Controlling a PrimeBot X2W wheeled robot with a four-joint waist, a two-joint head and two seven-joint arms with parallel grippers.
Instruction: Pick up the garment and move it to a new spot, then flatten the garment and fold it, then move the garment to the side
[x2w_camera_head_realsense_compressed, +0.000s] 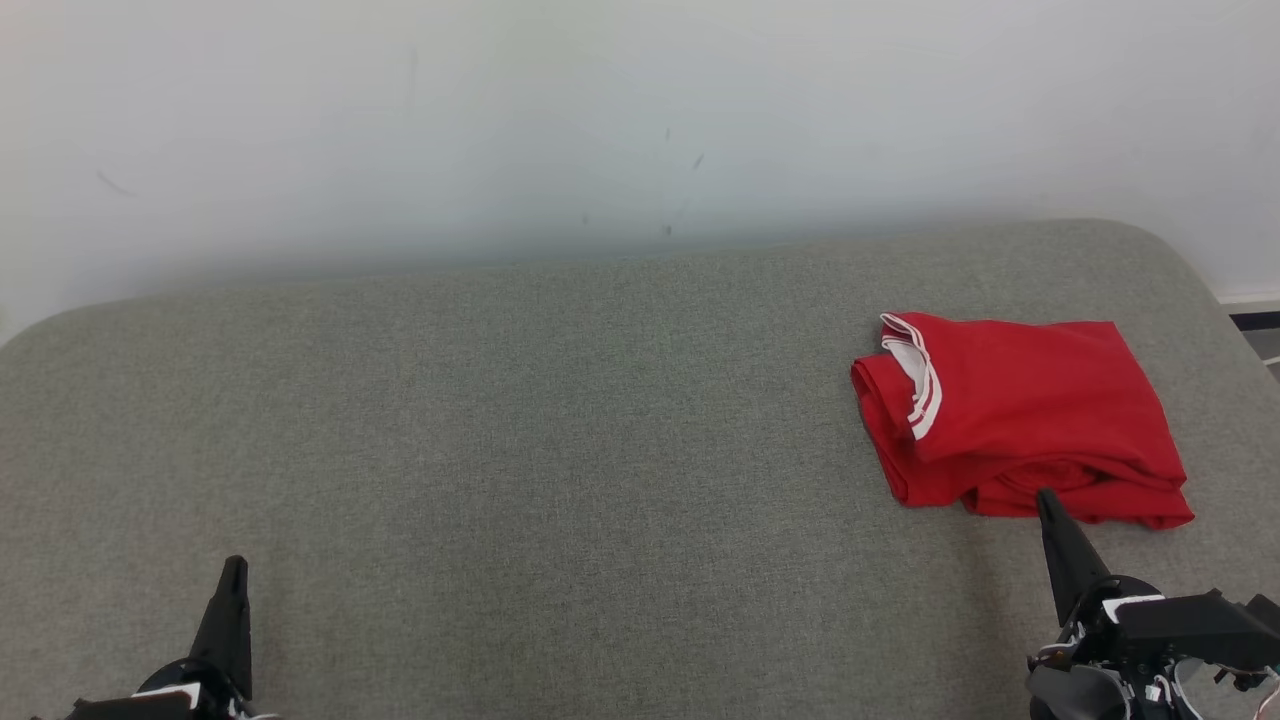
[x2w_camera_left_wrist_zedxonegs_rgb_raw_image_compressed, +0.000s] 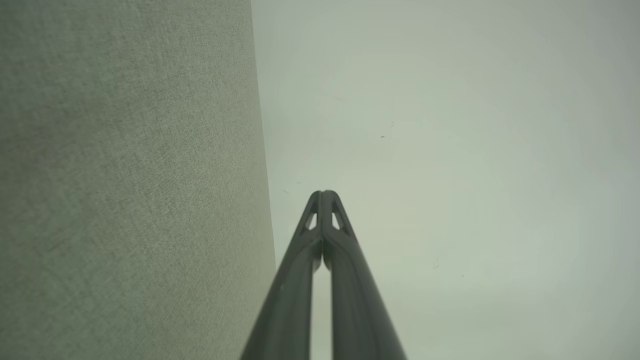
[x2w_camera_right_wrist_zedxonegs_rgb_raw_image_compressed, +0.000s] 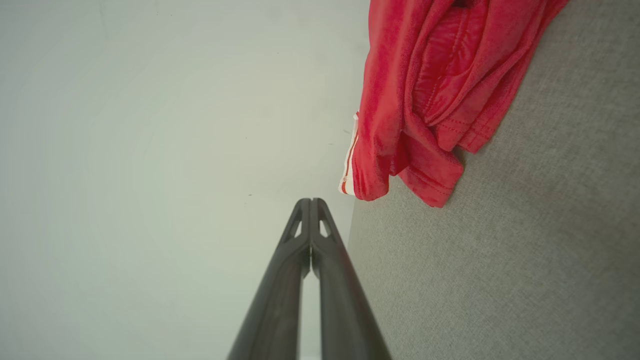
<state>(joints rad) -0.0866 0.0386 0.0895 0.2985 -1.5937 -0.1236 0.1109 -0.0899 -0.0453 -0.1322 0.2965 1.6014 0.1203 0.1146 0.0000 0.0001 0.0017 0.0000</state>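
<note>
red garment (x2w_camera_head_realsense_compressed: 1030, 420) folded, far right on grey cushion (x2w_camera_head_realsense_compressed: 560, 420), long side runs L-R | my R gripper (x2w_camera_head_realsense_compressed: 1047, 497) shut, empty, tip just beside its near edge, the nearer arm | my L gripper (x2w_camera_head_realsense_compressed: 236, 562) shut, empty, near left, well apart

red garment (x2w_camera_head_realsense_compressed: 1040, 400): 1 | left claw (x2w_camera_head_realsense_compressed: 236, 575) + right claw (x2w_camera_head_realsense_compressed: 1050, 505) — 2 | grey cushion (x2w_camera_head_realsense_compressed: 500, 450): 1 | wall (x2w_camera_head_realsense_compressed: 500, 120): 1

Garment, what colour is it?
The garment is red, with a white striped trim. The head view shows it best.
</note>
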